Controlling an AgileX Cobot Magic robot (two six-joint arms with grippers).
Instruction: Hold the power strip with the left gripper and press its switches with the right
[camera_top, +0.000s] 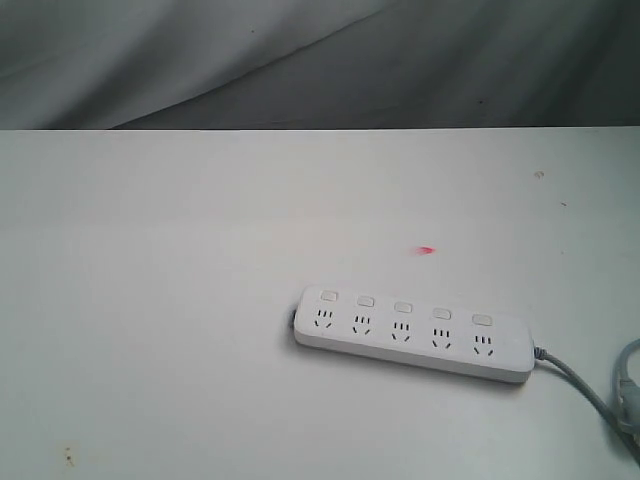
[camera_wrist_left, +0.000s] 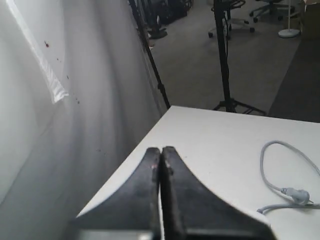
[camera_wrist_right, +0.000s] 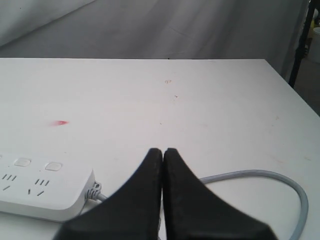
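Both end effectors, left (camera_wrist_left: 160, 156) and right (camera_wrist_right: 163, 156), are pressed together, empty; unheld, the strip (camera_top: 412, 333) may skid when pressed.

We count one power strip (camera_top: 412, 335) on one white counter (camera_top: 150, 300), carrying five switches (camera_top: 403, 306) in one row and five sockets (camera_top: 401, 330), with a single grey cord (camera_top: 575, 378). One plug (camera_wrist_left: 295, 196) ends the cord. One small red mark (camera_top: 426, 251) dots the counter. Two black grippers appear in our wrist views: the left gripper (camera_wrist_left: 161, 151) and the right gripper (camera_wrist_right: 163, 151), two jaws each.
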